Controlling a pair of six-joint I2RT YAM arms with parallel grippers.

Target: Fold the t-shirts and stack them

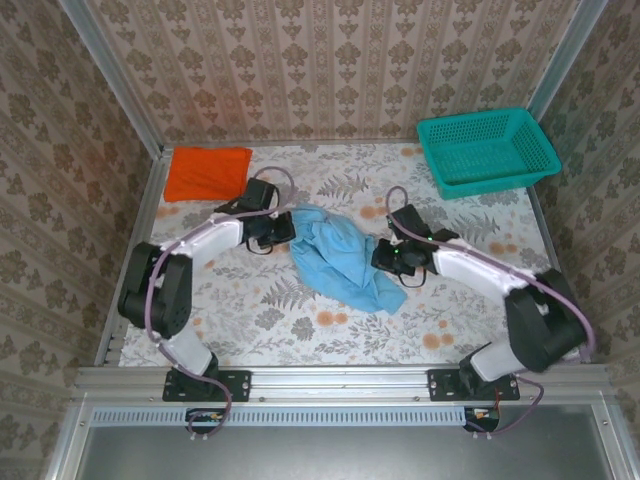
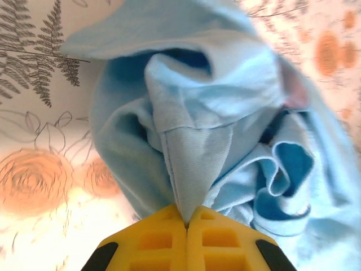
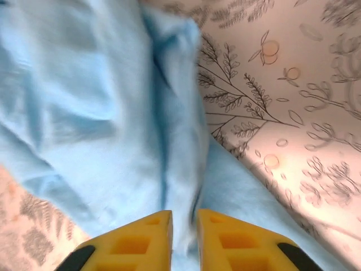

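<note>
Spreading light blue t-shirt point(image 1: 335, 255): left pincer point(image 2: 187, 223) clenched on it, right pincer point(image 3: 184, 219) yet to close; pull apart evenly, keep taut

1. I see a light blue shirt point(image 1: 335, 255) at my yellow fingers point(image 2: 163, 240).
2. Beyond the left claw point(image 1: 287, 230): a plain orange shirt point(image 1: 207, 172).
3. Beyond the right claw point(image 1: 385, 258): a teal basket point(image 1: 480, 117).
4. Under both: a grey-fern, orange-rose tablecloth point(image 1: 330, 320).

T-shirts: we are counting two, light blue t-shirt point(image 1: 335, 255) and orange t-shirt point(image 1: 207, 172).
Baskets: we are finding one, teal basket point(image 1: 487, 150).
Grippers: we are counting two, left gripper point(image 1: 290, 228) and right gripper point(image 1: 378, 255).
</note>
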